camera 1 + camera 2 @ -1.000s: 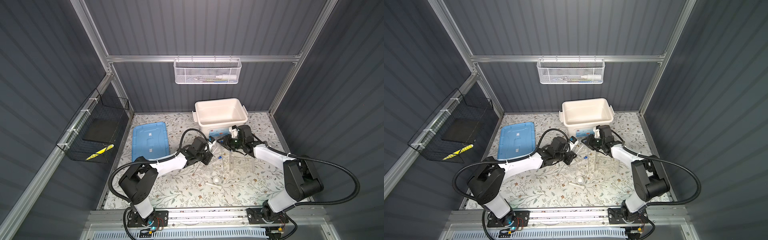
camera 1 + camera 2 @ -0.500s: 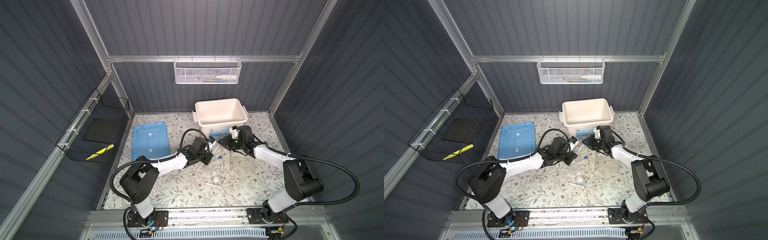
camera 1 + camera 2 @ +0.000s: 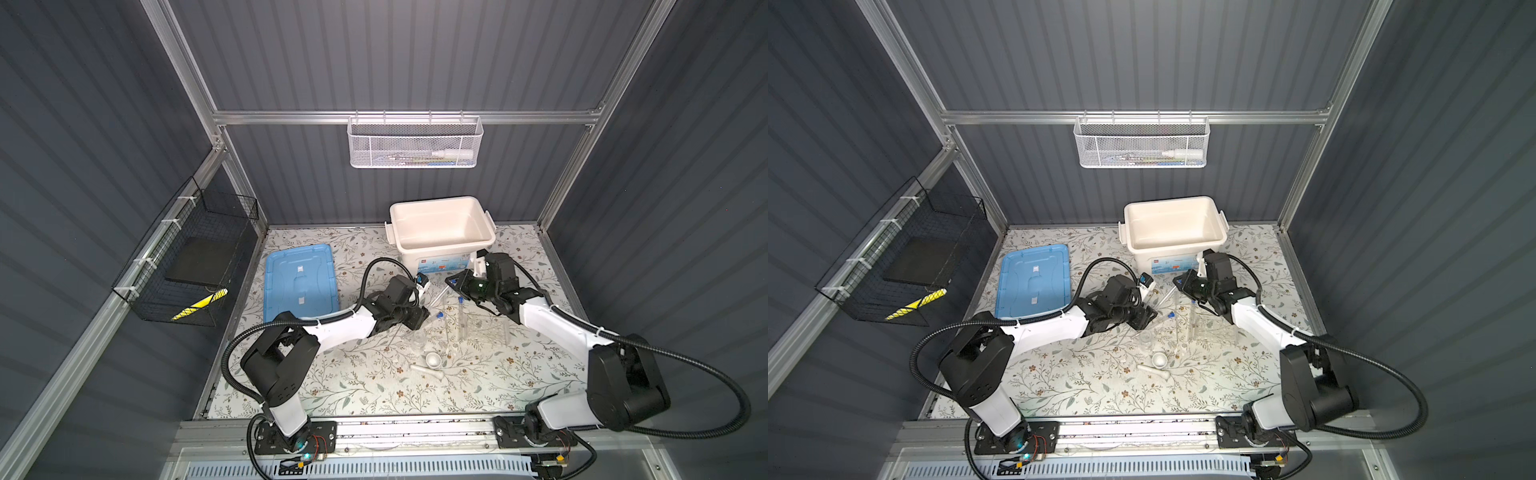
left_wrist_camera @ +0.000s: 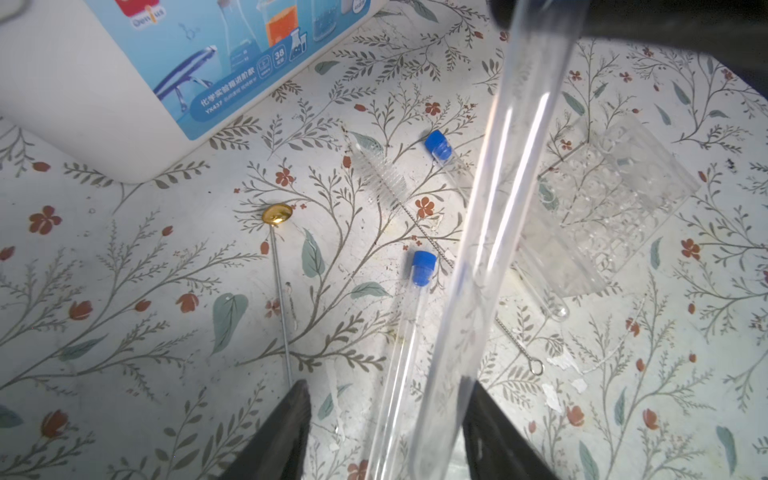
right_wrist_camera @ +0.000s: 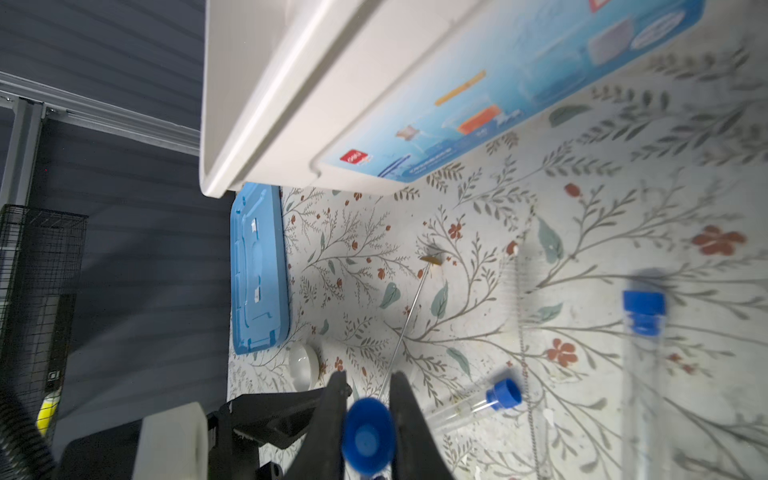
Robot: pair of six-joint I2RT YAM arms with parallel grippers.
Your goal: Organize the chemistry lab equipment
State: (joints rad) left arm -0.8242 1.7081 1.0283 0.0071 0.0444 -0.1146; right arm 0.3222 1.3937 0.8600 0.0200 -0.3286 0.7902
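Note:
A clear blue-capped test tube (image 4: 498, 208) slants between the two arms above the flowered mat, seen in both top views (image 3: 439, 296) (image 3: 1165, 296). My right gripper (image 5: 369, 380) is shut on its blue cap (image 5: 368, 440). My left gripper (image 4: 386, 386) is open, and the tube's lower end hangs close to one finger. Two more capped tubes (image 4: 424, 262) (image 4: 438, 145) lie by the clear rack (image 4: 615, 195) (image 3: 482, 328). A gold-tipped rod (image 4: 280, 291) and a wire brush (image 4: 382, 174) lie on the mat. A white bowl (image 3: 432, 359), a pestle (image 3: 424, 369) and a clear beaker (image 3: 417, 338) sit nearer the front.
The big white tub (image 3: 440, 248) stands open just behind both grippers. Its blue lid (image 3: 299, 286) lies flat to the left. Another small white bowl (image 5: 303, 365) sits beside the left arm. A white mesh basket (image 3: 415, 143) and a black wire basket (image 3: 195, 257) hang on the walls.
My left gripper has opened and let go of the tube's lower end. My right gripper has closed tighter on the cap. My right arm has drawn back to the right; my left arm has hardly moved.

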